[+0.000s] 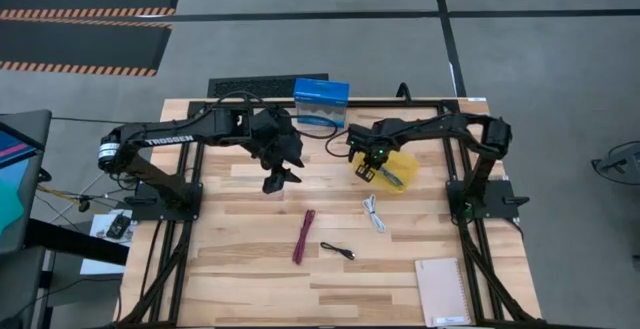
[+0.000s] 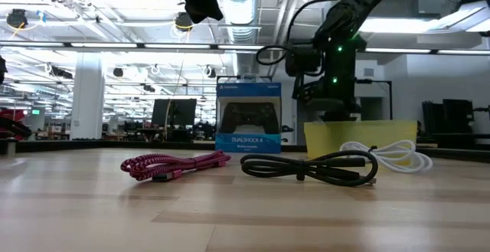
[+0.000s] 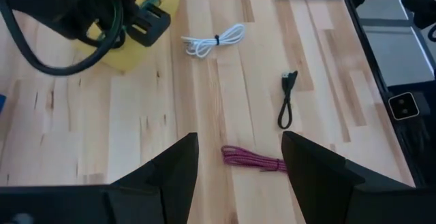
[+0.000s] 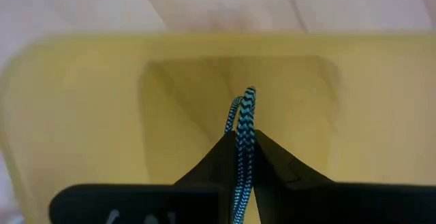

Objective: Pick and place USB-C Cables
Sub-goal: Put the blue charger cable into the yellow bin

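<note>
The left tool hangs above the tabletop, its fingers spread wide and holding nothing. Below it lie the maroon cable, then the black cable, then the white cable. Farthest right, the right tool pinches the teal cable over the yellow tray.

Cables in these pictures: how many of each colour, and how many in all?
Teal cable, between the right gripper fingers over the yellow tray: 1
Maroon cable, on the table: 1
White cable, on the table: 1
Black cable, on the table: 1
Total: 4
</note>
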### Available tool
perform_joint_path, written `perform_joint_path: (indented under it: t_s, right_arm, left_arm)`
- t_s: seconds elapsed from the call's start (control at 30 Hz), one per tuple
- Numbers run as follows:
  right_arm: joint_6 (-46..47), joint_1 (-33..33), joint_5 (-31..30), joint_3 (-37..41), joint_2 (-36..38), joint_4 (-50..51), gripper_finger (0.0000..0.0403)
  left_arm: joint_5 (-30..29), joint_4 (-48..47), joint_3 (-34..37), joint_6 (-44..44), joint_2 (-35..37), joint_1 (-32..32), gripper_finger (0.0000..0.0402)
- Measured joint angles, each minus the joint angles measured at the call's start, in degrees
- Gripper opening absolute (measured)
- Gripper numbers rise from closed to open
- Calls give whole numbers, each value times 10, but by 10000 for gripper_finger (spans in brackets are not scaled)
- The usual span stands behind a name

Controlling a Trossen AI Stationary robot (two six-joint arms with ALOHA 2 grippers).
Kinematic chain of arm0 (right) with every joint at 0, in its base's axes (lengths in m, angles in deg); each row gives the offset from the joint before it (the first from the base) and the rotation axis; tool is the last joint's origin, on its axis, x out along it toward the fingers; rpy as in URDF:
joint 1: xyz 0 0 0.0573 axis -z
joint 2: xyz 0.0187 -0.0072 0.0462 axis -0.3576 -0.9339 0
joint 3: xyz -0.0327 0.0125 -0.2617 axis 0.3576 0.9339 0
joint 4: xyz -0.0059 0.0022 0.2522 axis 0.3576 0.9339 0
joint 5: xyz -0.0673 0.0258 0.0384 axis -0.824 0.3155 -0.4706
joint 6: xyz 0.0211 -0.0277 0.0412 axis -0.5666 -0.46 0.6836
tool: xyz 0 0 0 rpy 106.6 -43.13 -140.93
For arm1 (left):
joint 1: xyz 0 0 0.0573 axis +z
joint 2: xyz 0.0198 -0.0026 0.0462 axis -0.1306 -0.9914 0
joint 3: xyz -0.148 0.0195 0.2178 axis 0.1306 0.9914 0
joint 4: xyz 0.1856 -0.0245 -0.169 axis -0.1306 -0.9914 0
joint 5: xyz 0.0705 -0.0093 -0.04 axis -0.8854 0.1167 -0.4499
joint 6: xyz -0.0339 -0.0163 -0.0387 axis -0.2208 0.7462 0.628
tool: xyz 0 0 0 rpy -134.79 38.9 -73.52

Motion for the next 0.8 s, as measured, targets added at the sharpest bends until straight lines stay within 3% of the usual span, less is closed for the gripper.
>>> perform_joint_path:
  t_s: [0.3,0.8]
  right_arm:
    - [-2,3,4,0,-1,-14,73]
    - [-2,3,3,-8,15,13,176]
  left_arm:
    - [-1,0,0,0,0,0,199]
    - [-1,-1,0,0,0,0,199]
